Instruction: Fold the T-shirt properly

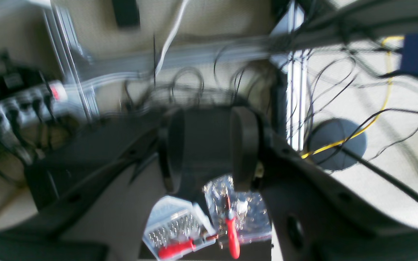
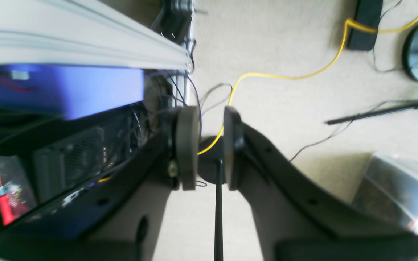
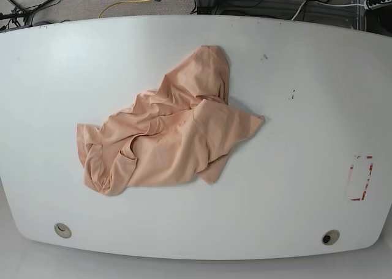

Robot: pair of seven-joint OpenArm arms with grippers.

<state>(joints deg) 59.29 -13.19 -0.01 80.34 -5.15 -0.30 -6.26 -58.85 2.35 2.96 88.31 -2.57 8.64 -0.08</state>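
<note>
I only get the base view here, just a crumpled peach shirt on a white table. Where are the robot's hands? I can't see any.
Observer: Both are off the table. The left gripper points at carpet with black cables and a grey power strip.
Operator: Is it holding anything?
Observer: No, its jaws stand apart around nothing.
Operator: And the other one?
Observer: The right gripper is also open and empty, above a yellow cable on the floor. The crumpled peach-pink cotton T-shirt lies untouched.
</note>
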